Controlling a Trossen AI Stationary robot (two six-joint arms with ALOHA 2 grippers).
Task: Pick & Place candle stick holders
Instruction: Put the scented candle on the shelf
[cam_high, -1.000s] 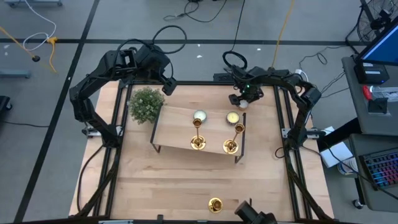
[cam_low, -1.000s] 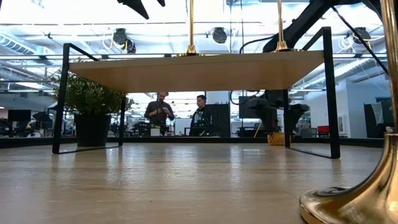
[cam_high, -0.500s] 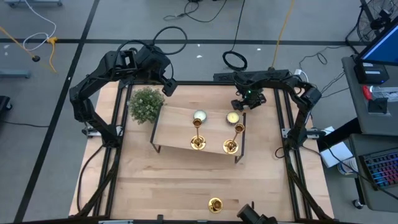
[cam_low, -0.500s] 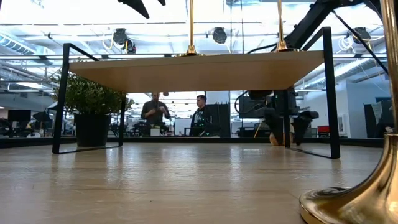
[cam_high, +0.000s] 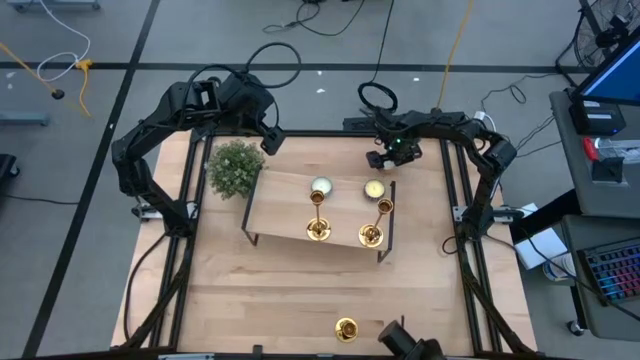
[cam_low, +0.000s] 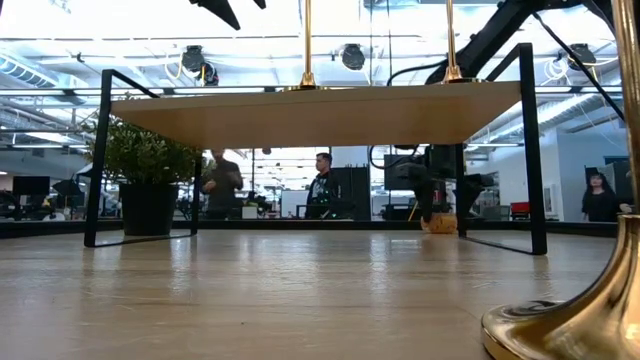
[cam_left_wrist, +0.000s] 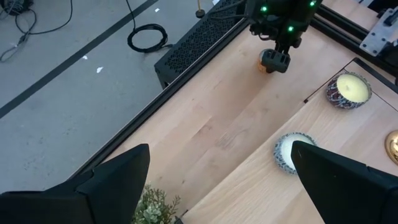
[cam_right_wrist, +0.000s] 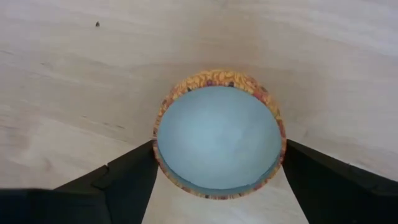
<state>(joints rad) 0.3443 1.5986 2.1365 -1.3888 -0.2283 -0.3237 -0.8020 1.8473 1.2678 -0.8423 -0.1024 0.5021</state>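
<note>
Right gripper sits at the counter's far edge, fingers spread around a round orange-rimmed candle, apparently gripping it. Left gripper hangs released over the plant. Two candle stick holders stand on the little shelf, the third by the counter's near edge.

High view looks straight down on the whole tabletop and both arms. Low view sits at tabletop level, facing the room, very close to one brass holder. Left wrist view looks across at the right gripper. Right wrist view is tight over a round candle, shared with left wrist view.
</note>
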